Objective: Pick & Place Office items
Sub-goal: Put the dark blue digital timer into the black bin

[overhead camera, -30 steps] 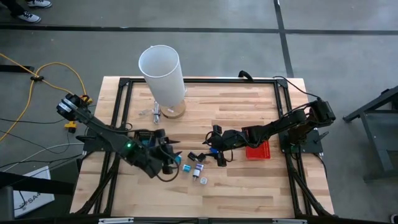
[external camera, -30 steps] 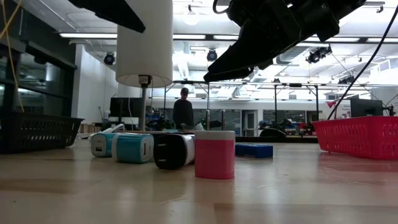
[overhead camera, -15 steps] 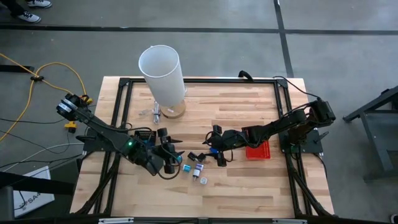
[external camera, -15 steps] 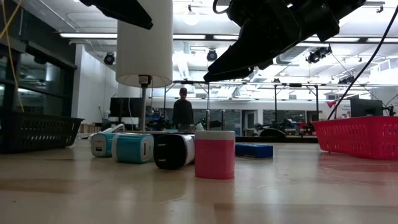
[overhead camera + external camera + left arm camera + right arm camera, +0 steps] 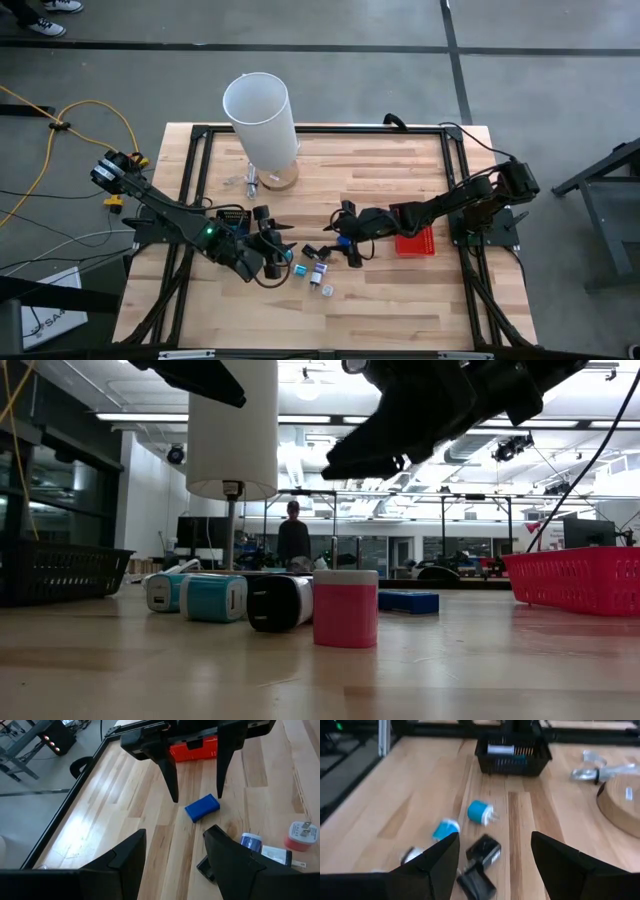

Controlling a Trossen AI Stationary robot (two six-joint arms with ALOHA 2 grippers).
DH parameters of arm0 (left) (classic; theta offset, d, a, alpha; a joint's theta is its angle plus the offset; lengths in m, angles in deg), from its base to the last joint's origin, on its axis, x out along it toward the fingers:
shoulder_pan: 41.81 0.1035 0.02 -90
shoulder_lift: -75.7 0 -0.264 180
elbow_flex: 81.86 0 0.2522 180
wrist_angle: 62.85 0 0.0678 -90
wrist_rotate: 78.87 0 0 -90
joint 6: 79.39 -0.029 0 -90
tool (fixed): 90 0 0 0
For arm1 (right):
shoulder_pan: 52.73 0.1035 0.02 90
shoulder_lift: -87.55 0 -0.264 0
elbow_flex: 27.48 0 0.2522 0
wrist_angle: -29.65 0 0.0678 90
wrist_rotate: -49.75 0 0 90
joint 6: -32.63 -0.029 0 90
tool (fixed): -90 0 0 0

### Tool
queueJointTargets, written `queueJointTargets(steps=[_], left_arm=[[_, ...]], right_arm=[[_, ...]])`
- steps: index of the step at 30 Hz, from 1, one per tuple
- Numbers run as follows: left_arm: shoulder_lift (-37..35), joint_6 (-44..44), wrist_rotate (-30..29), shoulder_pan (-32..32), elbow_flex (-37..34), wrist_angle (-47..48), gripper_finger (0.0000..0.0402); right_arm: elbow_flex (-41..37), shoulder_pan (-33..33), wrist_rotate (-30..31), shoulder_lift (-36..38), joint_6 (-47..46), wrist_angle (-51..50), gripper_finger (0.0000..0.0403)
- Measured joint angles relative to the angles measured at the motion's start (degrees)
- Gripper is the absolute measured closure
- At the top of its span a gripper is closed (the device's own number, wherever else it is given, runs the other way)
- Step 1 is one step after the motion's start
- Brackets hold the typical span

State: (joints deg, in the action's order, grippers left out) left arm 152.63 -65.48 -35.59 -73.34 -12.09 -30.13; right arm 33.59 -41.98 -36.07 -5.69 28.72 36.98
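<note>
Several small office items lie mid-table: a blue block [image 5: 202,807], a teal plug [image 5: 480,812], a blue piece [image 5: 445,829], a black plug [image 5: 482,851], a white piece [image 5: 275,854] and a pink plug [image 5: 345,608]. All rest flat on the wood. My right gripper [image 5: 335,240] hangs open above them, its fingers [image 5: 170,775] standing over the blue block without touching it. My left gripper [image 5: 278,248] is open too, just left of the cluster and above the table; my right gripper's fingertips frame the blue block in the left wrist view.
A red mesh basket [image 5: 414,243] sits right of the items, under my right arm. A black basket [image 5: 513,751] stands on the left side by my left arm. A tall white cylinder [image 5: 260,122] on a round wooden base [image 5: 625,795] rises at the far side.
The right gripper has risen a little above the items in the last half second. The left gripper shifted slightly toward the far edge earlier and has kept still since. No item has moved.
</note>
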Motion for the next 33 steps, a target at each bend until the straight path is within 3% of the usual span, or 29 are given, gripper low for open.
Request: queueJointTargets(steps=[8, 15, 19, 22, 27, 33], left_arm=[[0.0, 0.0, 0.0, 0.0, 0.0, 0.0, 0.0207], [0.0, 0.0, 0.0, 0.0, 0.0, 0.0, 0.0207], [0.0, 0.0, 0.0, 0.0, 0.0, 0.0, 0.0207], [0.0, 0.0, 0.0, 0.0, 0.0, -0.1, 0.0207], [0.0, 0.0, 0.0, 0.0, 0.0, -0.2, 0.0207], [0.0, 0.0, 0.0, 0.0, 0.0, -0.2, 0.0207]], right_arm=[[0.0, 0.0, -1.2, 1.2, -2.1, -4.5, 0.0168], [0.0, -1.6, 11.7, 6.1, -7.2, -14.6, 0.0168], [0.0, -0.4, 13.5, 7.3, -10.7, -17.3, 0.0168], [0.3, 1.2, 13.9, 7.8, -15.6, -20.4, 0.0168], [4.9, 3.6, 18.0, 7.5, -29.5, -35.8, 0.0168], [7.2, 5.4, 18.0, 5.2, -39.0, -39.9, 0.0168]])
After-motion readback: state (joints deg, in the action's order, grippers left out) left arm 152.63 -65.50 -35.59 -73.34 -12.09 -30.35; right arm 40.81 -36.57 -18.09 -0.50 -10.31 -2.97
